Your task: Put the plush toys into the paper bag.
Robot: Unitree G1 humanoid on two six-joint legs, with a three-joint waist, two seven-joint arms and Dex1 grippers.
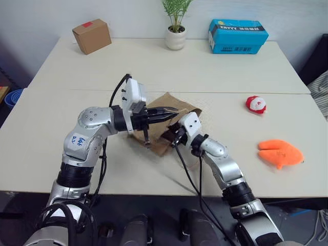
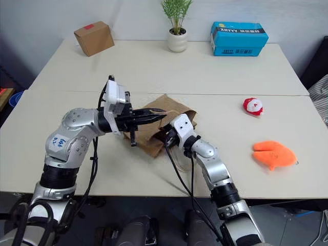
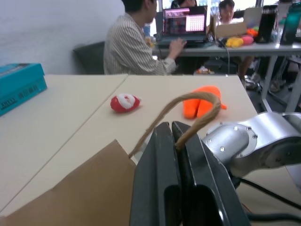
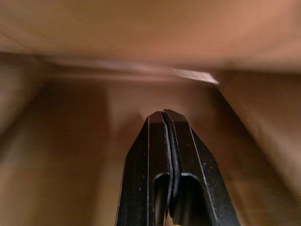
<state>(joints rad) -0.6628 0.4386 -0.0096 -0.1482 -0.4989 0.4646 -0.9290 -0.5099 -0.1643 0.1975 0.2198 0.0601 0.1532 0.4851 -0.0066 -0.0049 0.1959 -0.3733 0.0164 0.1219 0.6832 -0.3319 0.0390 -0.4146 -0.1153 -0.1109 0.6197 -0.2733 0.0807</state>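
The brown paper bag [image 1: 163,105] lies on its side mid-table, its mouth toward me. My left gripper [image 1: 174,114] is shut on one of its tan cord handles [image 3: 188,106], lifting the upper edge. My right gripper [image 4: 163,113] reaches into the bag's mouth, its fingers shut with nothing visible between them and brown paper all around. The small red-and-white plush toy [image 1: 255,104] sits on the table to the right. The flat orange plush toy [image 1: 280,152] lies nearer the front right edge. Both toys are apart from the grippers.
At the back stand a small cardboard box [image 1: 91,36], a potted plant [image 1: 176,31] and a blue box [image 1: 237,36]. In the left wrist view people [image 3: 136,42] sit at a desk beyond the table.
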